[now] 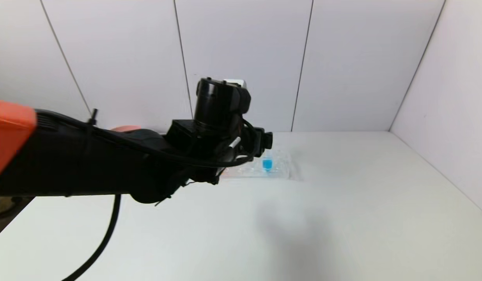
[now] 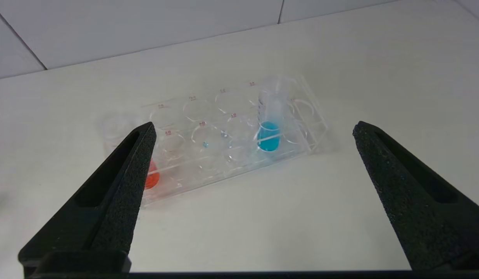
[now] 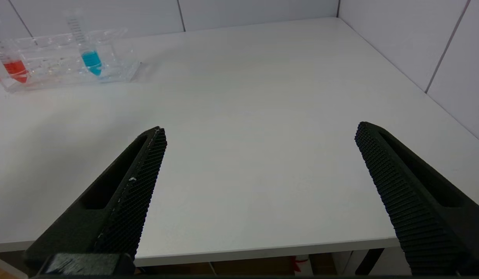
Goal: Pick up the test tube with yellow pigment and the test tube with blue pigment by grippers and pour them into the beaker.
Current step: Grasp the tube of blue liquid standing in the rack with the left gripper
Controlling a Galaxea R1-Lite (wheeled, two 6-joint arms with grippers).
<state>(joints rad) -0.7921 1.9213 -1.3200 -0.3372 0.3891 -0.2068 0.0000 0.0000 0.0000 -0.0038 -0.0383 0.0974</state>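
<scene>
Left arm out over the rack, right gripper held back.

The left arm (image 1: 89, 164) reaches from the robot's left across to the rack (image 2: 231, 135), wrist raised above its near side; the left gripper (image 2: 251, 131) hangs spread wide above the rack, fingers well apart, holding nothing. The right gripper (image 3: 259, 133) sits well apart from the rack, over the table's near edge, likewise spread wide and holding nothing.

Black left arm (image 1: 89, 164), orange segment, looped black cable; ribbed black gripper fingers (image 3: 138, 186).
</scene>
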